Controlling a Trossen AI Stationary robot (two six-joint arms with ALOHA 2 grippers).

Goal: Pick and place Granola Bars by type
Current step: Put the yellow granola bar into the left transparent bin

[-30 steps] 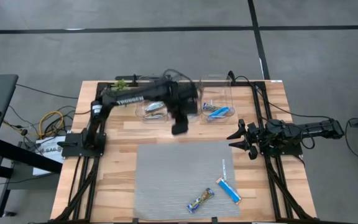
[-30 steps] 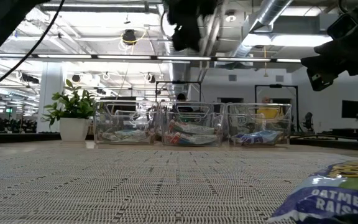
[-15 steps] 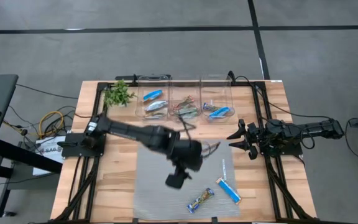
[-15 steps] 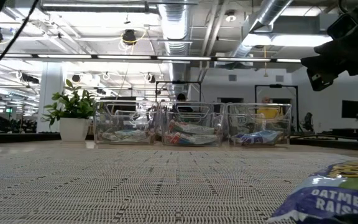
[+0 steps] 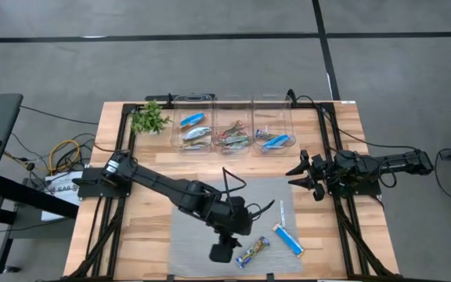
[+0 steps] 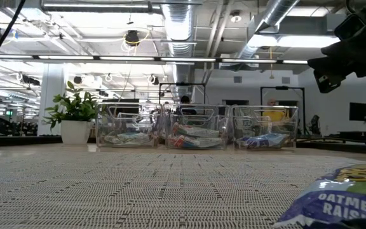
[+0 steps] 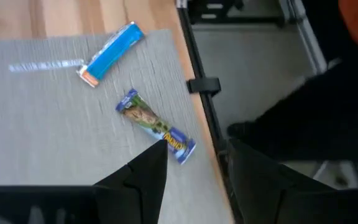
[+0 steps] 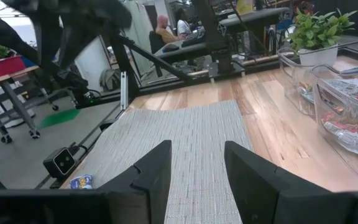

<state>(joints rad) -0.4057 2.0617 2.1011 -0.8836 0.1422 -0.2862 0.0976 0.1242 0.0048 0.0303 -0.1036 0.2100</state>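
Observation:
Two granola bars lie flat on the grey mat (image 5: 210, 211) near its near right corner: a blue-silver-yellow one (image 5: 253, 252) (image 7: 156, 126) and a bright blue one (image 5: 288, 239) (image 7: 110, 50). My left gripper (image 5: 225, 252) (image 7: 197, 146) is open, just left of the blue-silver-yellow bar, touching nothing. One end of that bar lies close before one fingertip in the left wrist view. My right gripper (image 5: 297, 174) (image 8: 197, 146) waits open over the mat's right edge. More bars fill three clear bins (image 5: 233, 133) at the far edge.
A thin pale strip (image 5: 282, 210) lies on the mat beyond the bright blue bar. A potted green sprig (image 5: 149, 119) stands left of the bins. The near table edge (image 7: 197, 106) runs close beside the left gripper. The low view shows the blue-silver-yellow bar (image 6: 335, 197) up close.
My left arm has swung from the bins at the far edge across the mat toward the near edge, ending beside the blue-silver-yellow bar. It has left the low view. Neither bar on the mat has moved.

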